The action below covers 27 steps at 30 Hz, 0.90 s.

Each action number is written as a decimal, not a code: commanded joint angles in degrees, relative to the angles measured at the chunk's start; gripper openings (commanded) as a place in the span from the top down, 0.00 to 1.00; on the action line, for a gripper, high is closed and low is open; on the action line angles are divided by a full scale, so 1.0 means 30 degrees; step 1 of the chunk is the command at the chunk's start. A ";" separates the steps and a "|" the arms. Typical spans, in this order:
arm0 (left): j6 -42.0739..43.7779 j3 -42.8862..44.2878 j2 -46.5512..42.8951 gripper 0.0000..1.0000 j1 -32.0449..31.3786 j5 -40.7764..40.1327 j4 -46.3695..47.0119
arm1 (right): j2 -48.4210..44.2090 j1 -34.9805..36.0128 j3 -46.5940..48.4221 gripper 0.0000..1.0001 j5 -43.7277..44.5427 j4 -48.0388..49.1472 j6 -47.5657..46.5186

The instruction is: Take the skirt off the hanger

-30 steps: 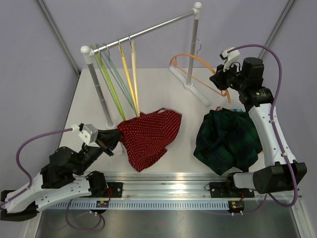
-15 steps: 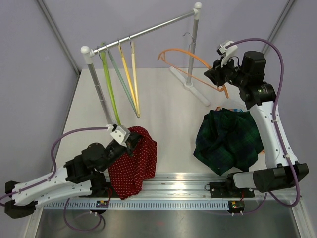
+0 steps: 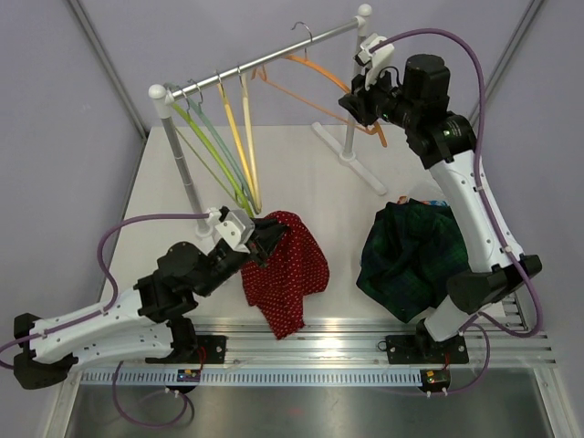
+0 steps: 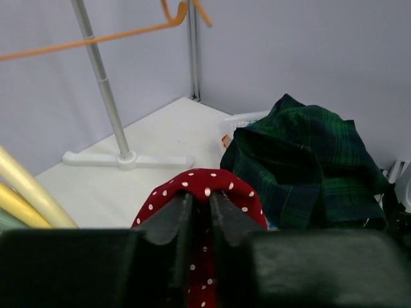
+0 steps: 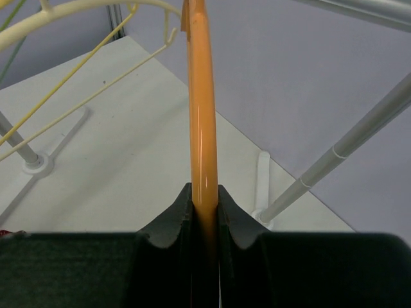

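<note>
The red polka-dot skirt (image 3: 290, 266) hangs from my left gripper above the table near the front, off the hanger. My left gripper (image 3: 265, 239) is at the skirt's upper left edge. In the left wrist view a fold of the skirt (image 4: 207, 182) sits pinched between the nearly closed jaws of my left gripper (image 4: 201, 200). The bare orange hanger (image 3: 321, 75) is up at the height of the rack's rail, its hook by the rail. My right gripper (image 3: 352, 106) is shut on one arm of the hanger (image 5: 199, 96), seen close up at the right gripper (image 5: 204, 200).
A clothes rack (image 3: 266, 60) spans the back with green and yellow hangers (image 3: 226, 137) on its rail. Its right foot (image 3: 350, 155) stands on the table. A dark green plaid garment (image 3: 420, 257) is heaped at the right, over a white basket (image 4: 245, 119).
The left gripper swept the skirt toward the front left, then back to the right, slightly toward the rack. The right arm lifted the orange hanger up and left to the rail.
</note>
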 commanded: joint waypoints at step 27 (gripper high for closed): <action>-0.5056 -0.4109 -0.7237 0.01 -0.0050 -0.2178 -0.9734 | -0.5916 0.2386 -0.4298 0.09 0.4080 -0.4594 -0.7683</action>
